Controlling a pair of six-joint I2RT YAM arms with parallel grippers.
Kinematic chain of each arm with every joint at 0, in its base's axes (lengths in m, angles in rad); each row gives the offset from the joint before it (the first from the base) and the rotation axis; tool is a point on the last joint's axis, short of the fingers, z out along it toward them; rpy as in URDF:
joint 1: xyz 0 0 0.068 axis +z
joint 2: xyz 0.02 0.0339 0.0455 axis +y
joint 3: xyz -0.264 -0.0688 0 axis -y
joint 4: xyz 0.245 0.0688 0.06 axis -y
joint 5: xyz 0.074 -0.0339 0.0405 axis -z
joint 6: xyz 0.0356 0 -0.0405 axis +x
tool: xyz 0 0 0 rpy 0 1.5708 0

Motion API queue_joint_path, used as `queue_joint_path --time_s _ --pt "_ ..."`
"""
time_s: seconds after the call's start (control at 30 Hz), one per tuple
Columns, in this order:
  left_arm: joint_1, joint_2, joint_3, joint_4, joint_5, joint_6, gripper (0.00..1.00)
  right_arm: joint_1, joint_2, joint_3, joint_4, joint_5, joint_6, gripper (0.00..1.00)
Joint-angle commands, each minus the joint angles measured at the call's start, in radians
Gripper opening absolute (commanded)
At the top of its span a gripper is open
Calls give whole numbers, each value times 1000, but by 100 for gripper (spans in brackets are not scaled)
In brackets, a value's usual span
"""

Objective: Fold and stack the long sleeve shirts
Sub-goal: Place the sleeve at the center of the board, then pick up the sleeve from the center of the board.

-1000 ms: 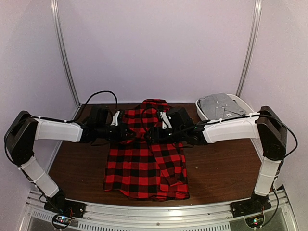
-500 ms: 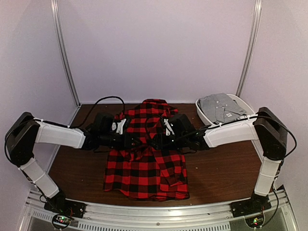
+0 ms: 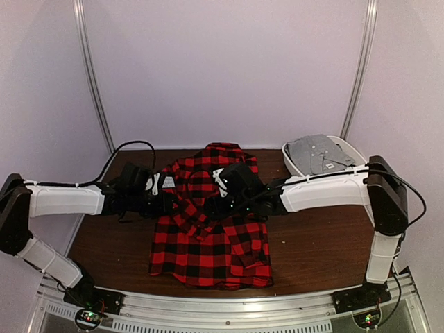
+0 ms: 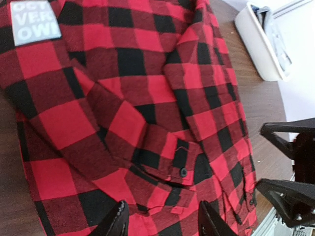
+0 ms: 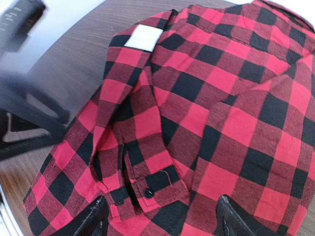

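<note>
- Centrally, in the top view, the red-and-black check shirt [image 3: 211,225] lies on the brown counter [image 3: 319,239]. Its collar end is toward the back wall and its hem toward the bottom of the frame.
- The upper part of the shirt is rumpled, with a sleeve folded across the body; the lower part lies flatter.
- The left arm [image 3: 66,199] reaches in from the left of the frame and the right arm [image 3: 326,191] from the right. Their wrists meet over the shirt's upper half.
- In the left wrist view, the left fingers [image 4: 115,222] stand apart at the bottom edge, over the cloth, with nothing between them.
- In the right wrist view, the right fingers [image 5: 96,220] stand wide apart at the bottom edge, above the fabric and gripping nothing.
- A buttoned cuff [image 4: 183,172] lies just above the left fingers in the frame. A white label [image 4: 35,22] shows at the upper left.
- A white bin [image 3: 354,151] at the back right of the counter holds a grey garment [image 3: 316,152].
</note>
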Motion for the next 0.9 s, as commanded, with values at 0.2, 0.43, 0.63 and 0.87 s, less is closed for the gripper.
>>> queue_joint_path --time_s 0.2,0.43,0.63,0.87 --pt "-33 133 -15 -15 -19 -81 51 28 11 1 -54 91 -76 75" --pt "-60 212 9 -2 -79 -139 51 29 -12 -54 -17 91 -90 76" --pt "-84 266 79 2 -74 -148 42 28 -14 -61 13 90 -123 76" --pt "-89 260 141 -61 -73 -129 1 28 -21 -72 51 85 -178 77"
